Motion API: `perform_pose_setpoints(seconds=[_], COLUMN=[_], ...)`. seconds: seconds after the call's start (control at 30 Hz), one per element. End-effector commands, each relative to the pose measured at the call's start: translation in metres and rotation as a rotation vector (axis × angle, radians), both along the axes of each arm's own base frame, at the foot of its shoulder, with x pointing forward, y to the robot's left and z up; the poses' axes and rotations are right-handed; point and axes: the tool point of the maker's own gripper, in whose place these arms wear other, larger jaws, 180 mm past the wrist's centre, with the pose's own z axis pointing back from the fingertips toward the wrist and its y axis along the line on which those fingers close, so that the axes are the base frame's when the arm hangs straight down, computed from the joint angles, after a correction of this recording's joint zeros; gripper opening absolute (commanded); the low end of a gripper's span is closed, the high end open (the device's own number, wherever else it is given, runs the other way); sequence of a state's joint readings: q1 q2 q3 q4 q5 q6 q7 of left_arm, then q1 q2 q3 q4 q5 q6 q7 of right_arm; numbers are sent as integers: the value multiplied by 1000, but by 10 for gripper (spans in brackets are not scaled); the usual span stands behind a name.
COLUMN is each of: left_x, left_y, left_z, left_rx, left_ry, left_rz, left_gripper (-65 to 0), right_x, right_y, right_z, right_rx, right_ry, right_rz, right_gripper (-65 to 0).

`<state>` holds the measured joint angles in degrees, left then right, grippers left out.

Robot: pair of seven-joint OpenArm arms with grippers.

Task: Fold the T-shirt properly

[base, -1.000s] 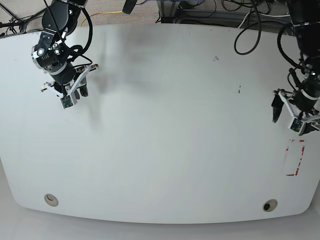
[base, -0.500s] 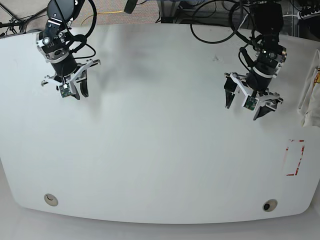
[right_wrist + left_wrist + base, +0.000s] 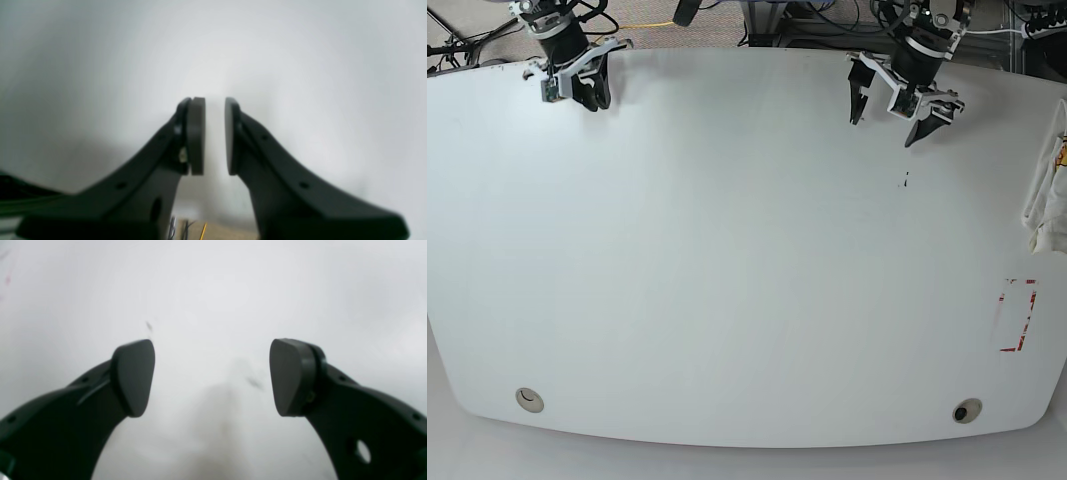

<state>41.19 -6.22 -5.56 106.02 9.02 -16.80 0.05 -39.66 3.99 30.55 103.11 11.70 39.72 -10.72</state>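
Observation:
The T-shirt (image 3: 1049, 190) is a bunched white heap with a bit of orange print, hanging at the table's right edge in the base view. My left gripper (image 3: 882, 130) hovers open near the table's far edge, well left of the shirt. In the left wrist view, the left gripper (image 3: 211, 376) shows only bare white table between its wide-apart pads. My right gripper (image 3: 594, 98) is at the far left corner. In the right wrist view, the right gripper (image 3: 214, 133) is nearly shut, with a thin slit between the pads and nothing in it.
The white table (image 3: 747, 280) has a red rectangle outline (image 3: 1017, 315) near its right edge and two round holes (image 3: 529, 400) (image 3: 967, 411) near the front. A small dark mark (image 3: 906, 181) lies below the left gripper. Cables run behind the far edge.
Both arms have drawn back to the table's far edge, the left one swinging from the right side to the back. The right gripper's jaws have narrowed. The T-shirt came into view at the right edge.

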Motion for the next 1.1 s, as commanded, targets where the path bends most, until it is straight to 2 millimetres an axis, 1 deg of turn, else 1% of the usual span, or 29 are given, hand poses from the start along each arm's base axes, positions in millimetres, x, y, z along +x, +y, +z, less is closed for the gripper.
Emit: perform_pose_setpoints(seconds=[0.0, 0.13, 0.23, 0.27, 0.37, 0.43, 0.5, 0.53, 0.6, 0.63, 0.67, 0.7, 0.77, 0.8, 0.83, 0.9, 0.93, 1.0, 1.07], left_x=[-11, -52, -86, -94, -126, -143, -158, -169, -182, -189, -199, -204, -210, -214, -218, -227, -231, -236, -238], left_y=[-4, -7, -8, -8, -9, -17, -21, -23, -25, -25, -24, -23, -19, -15, -13, -8, -5, -1, 3], left_z=[14, 10, 1, 0, -7, -10, -14, -19, -28, -34, -43, -51, -67, -79, -87, -107, -117, -131, -147], left_rx=[-29, -43, -48, -48, -51, -70, -81, -88, -94, -94, -96, -94, -89, -84, -82, -74, -71, -68, -64], left_ry=[-39, 33, 121, 142, 229, 274, 314, 347, 390, 412, 447, 467, 499, 523, 541, 588, 610, 639, 671], left_rz=[-9, -16, -15, -14, -12, -23, -29, -30, -30, -29, -26, -21, -9, -1, 5, 23, 32, 44, 59], left_gripper=[-157, -157, -157, -157, -157, -160, -176, -189, -200, -200, -200, -200, -199, -199, -199, -201, -200, -200, -201], right_x=[-8, -36, -57, -63, -87, -101, -114, -121, -133, -138, -145, -150, -161, -171, -177, -187, -195, -196, -209], right_y=[0, 0, 2, 2, 4, 4, 3, 3, 3, 4, 5, 5, 12, 19, 22, 27, 34, 42, 49], right_z=[10, 4, 2, 1, -2, -5, -10, -13, -21, -26, -33, -39, -52, -62, -67, -78, -85, -94, -108], right_rx=[32, 61, 85, 91, 110, 112, 118, 122, 137, 147, 155, 163, 193, 219, 231, 260, 287, 320, 334], right_ry=[-27, 34, 80, 91, 148, 185, 218, 238, 270, 286, 310, 326, 366, 403, 424, 448, 460, 456, 497], right_rz=[-10, -29, -41, -45, -60, -66, -78, -84, -110, -127, -144, -155, -165, -164, -162, -164, -171, -178, -155], right_gripper=[-561, -561, -561, -561, -561, -561, -563, -563, -563, -563, -563, -563, -563, -563, -563, -563, -563, -563, -563])
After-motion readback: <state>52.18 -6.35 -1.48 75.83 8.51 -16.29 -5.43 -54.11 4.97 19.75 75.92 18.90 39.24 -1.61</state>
